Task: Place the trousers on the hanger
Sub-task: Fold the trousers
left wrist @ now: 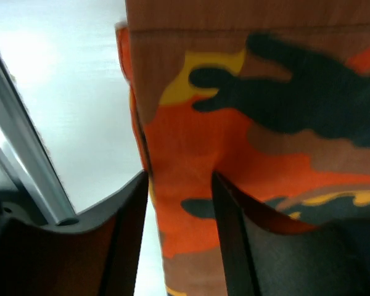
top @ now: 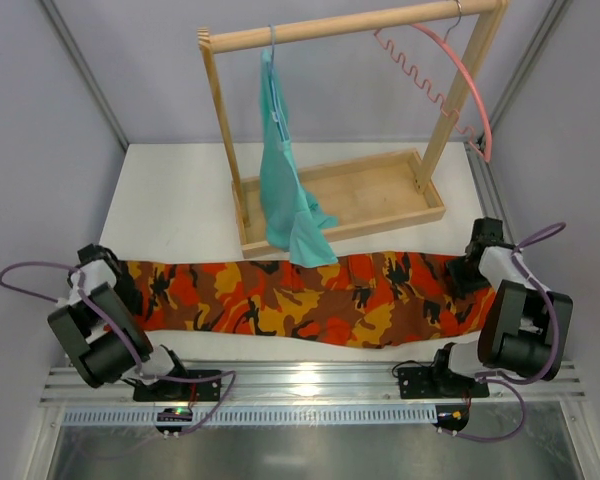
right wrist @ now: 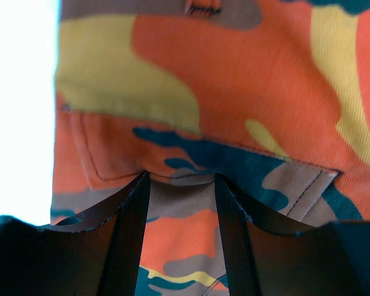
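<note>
The trousers (top: 300, 300) lie stretched in a long band across the lower middle of the frame on the white desk (top: 180, 200), one end at each arm. They are just in front of a wooden rack (top: 350, 27), and their upper edge sits under the hem of a teal garment (top: 280, 180) that hangs from the rack's rail. The hanger (top: 469, 83) hangs by its hook at the upper right of the frame, on the right end of that rail, well apart from the trousers. At the left end of the band, the left claw (top: 118, 278) is down on the cloth. Its wrist view shows the claw (left wrist: 180, 176) released, fingers (left wrist: 132, 234) parted, with flat orange cloth and the trouser edge in the gap. At the right end, the right claw (top: 470, 265) is also on the fabric. In its wrist view the fingers (right wrist: 231, 234) stand apart, with puckered cloth beside a stitched pocket seam between the tips (right wrist: 180, 177). It is not yet grasping that fold.
</note>
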`<action>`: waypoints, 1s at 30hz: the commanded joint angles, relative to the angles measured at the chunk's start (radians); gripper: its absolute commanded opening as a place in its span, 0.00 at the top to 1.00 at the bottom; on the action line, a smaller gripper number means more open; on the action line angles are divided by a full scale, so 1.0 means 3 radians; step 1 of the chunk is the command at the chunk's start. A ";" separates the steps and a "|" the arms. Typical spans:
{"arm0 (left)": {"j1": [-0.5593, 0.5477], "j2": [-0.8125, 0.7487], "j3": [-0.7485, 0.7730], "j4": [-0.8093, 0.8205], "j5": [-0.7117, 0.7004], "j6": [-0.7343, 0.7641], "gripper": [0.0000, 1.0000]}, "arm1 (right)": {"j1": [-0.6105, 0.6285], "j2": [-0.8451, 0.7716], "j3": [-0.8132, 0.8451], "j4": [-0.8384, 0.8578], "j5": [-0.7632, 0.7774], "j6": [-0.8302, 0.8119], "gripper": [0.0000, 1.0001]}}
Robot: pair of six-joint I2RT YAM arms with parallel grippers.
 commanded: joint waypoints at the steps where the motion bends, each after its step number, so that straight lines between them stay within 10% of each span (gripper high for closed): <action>1: 0.0021 0.0454 0.0073 0.0292 0.0256 -0.0039 0.53 | -0.0359 0.0180 -0.0048 0.0123 0.0049 -0.0230 0.50; 11: -0.0066 0.0905 0.0343 0.1059 0.0936 0.0150 0.51 | -0.0688 0.0396 0.0146 0.0256 0.0157 -0.0527 0.51; 30: 0.0337 -0.0077 0.0146 0.0471 0.0190 0.0182 0.56 | -0.0683 0.0380 0.0151 0.0384 -0.0084 -0.0706 0.53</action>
